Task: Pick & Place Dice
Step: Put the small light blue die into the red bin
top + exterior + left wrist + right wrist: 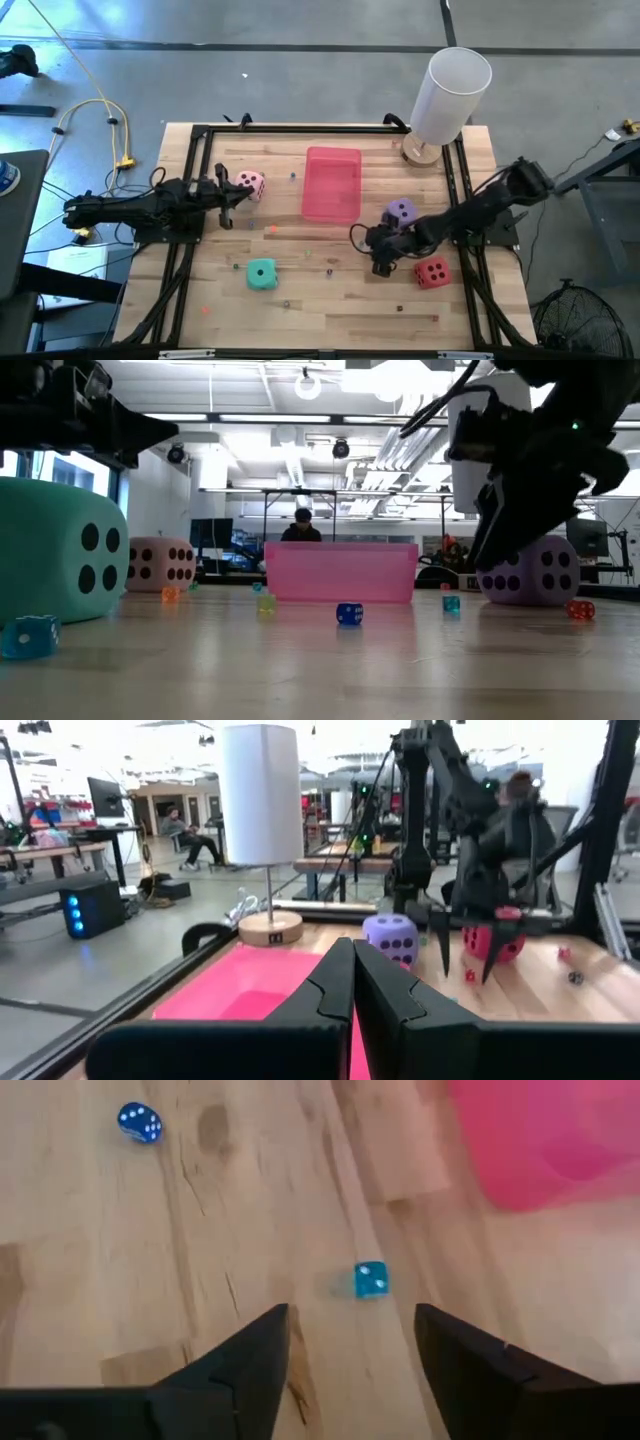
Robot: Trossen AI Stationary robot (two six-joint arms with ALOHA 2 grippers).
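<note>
A: High view first. Four soft cubes with dark pips lie on the wooden table (330,310): the pale pink die (250,184) beside the left gripper (228,200), the teal die (262,274) toward the near edge, the purple die (401,212) just right of the pink tray (332,160), and the red die (432,272) below the right arm.

B: And the claws?

A: The left gripper has its fingers pressed together, holding nothing; the left wrist view shows them meeting in one dark wedge over the tray. The right gripper (378,252) sits between the purple and red dice, tilted down at the table.

B: Spread?

A: Yes. In the right wrist view its fingers (240,1370) stand apart over bare wood with nothing between them, and a small light-blue die (370,1280) lies just beyond the tips, a darker blue small die (139,1122) farther off.

B: Those tiny ones barely show from above.

A: Only as specks. The low view picks them out: a blue one in front of the tray, others scattered along the boards. It also cuts the teal die off at the edge, and the right arm covers part of the purple die. The red one I can't find there, probably hidden behind that arm.

B: Anything else?

A: A white lamp (447,95) at the far right corner, and a person (302,526) behind the tray, seen in the low view.
</note>
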